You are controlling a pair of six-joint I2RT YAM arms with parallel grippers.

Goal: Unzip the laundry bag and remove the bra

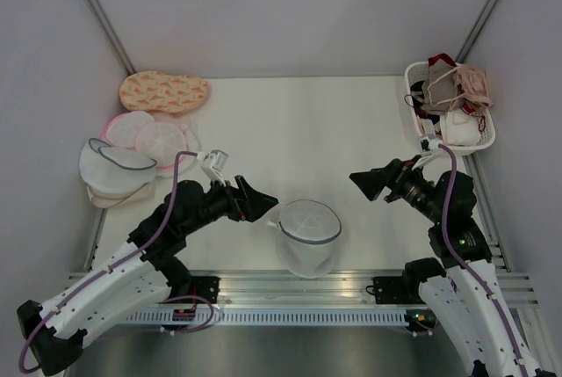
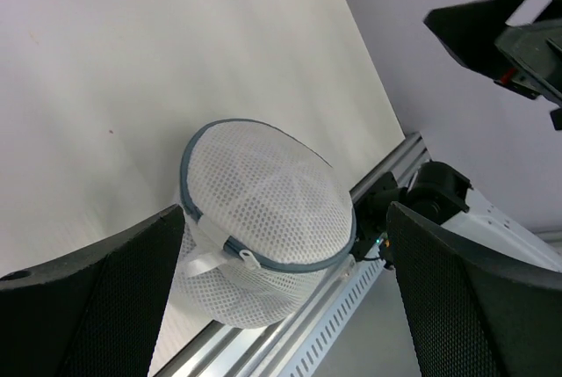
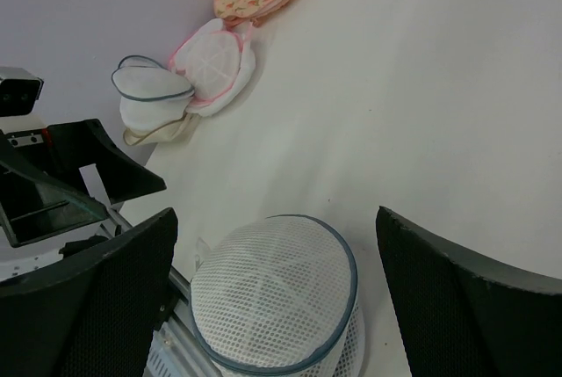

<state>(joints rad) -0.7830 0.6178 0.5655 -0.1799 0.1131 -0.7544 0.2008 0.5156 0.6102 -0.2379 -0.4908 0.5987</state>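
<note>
White table (image 1: 299,122), pale grey walls on three sides, and there's the laundry bag (image 1: 307,235) sitting at the near edge, just beside the metal rail (image 1: 290,285), right between the two arms. Its grey-blue zipper looks closed, and through the mesh I can't tell what's inside. The left tool (image 1: 262,206) hangs just beside it, fingers spread wide, gripping nothing. The right tool (image 1: 362,181) hovers a little further off, also spread wide and holding nothing. Over in the far left corner lie an orange patterned bag (image 1: 164,91) and pink-rimmed round bags (image 1: 154,138). Far right, a white basket (image 1: 485,137) is heaped with bras.
</note>
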